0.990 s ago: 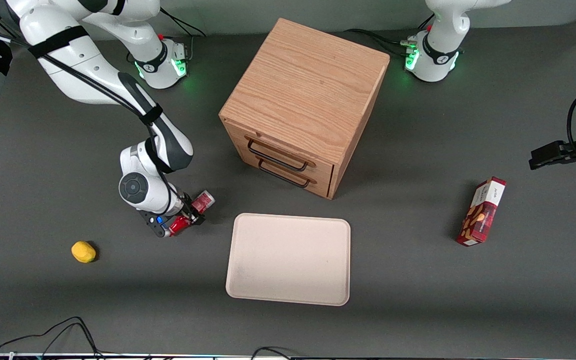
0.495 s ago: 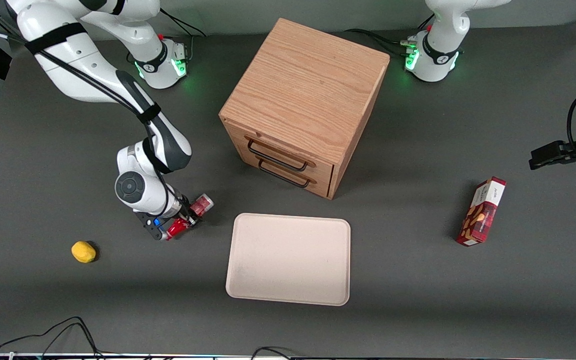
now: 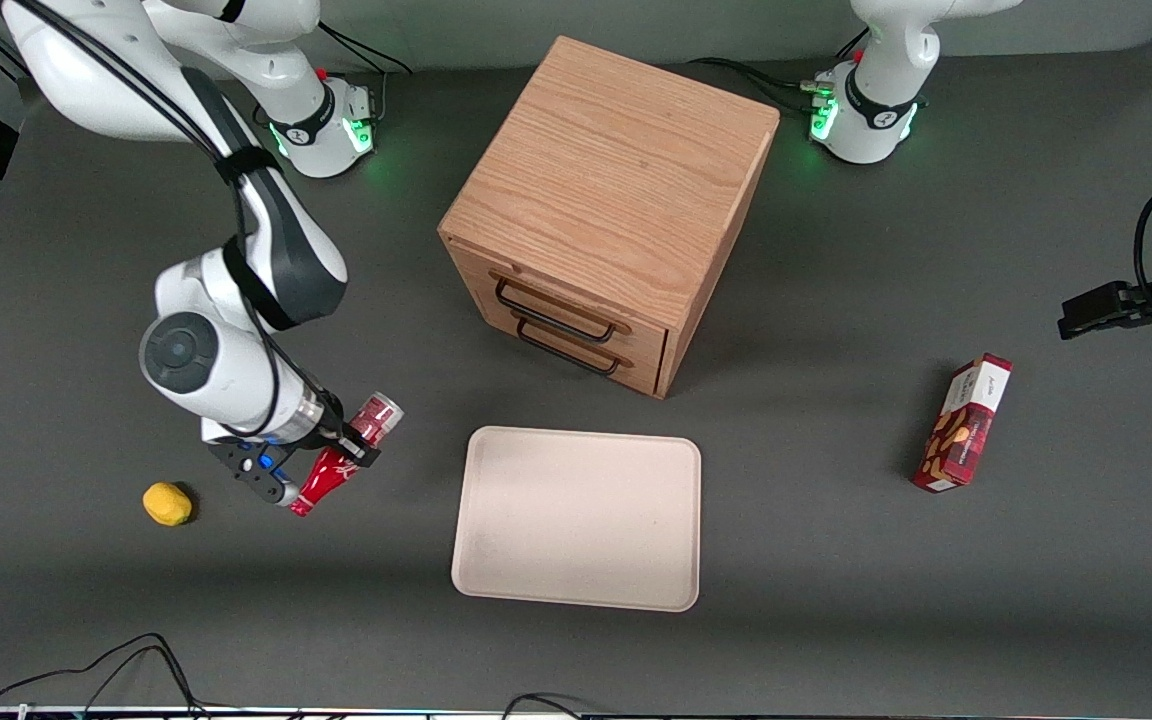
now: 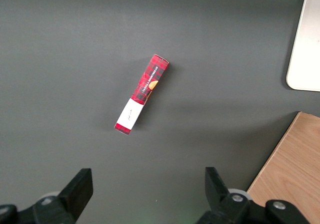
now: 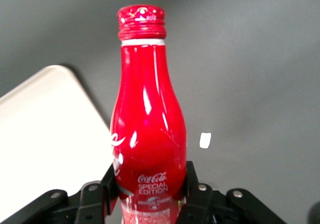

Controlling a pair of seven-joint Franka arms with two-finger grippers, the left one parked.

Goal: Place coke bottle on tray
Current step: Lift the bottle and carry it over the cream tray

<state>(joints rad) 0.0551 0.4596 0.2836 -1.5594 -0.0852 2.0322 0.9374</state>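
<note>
Since the earlier frame, front view: my gripper (image 3: 336, 458) has risen, carrying the coke bottle (image 3: 341, 453) tilted, clear of the table; the tray (image 3: 578, 517) lies nearby. Wrist view: fingers (image 5: 195, 196) clamp its lower body (image 5: 148, 134), cap pointing away.

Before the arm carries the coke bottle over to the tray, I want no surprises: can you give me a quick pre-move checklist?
1. Grip: hand shut on the coke bottle, fingers on both sides of its lower body. Ok.
2. Bottle off the table: seems raised, lying tilted in the hand. Ok.
3. Tray bare, nothing on it. Ok.
4. Path from bottle to tray: only dark table between. Ok.
5. Drawer cabinet stands farther from the front camera than the tray, off the path. Ok.
6. Grip firmness: cannot tell.
</note>
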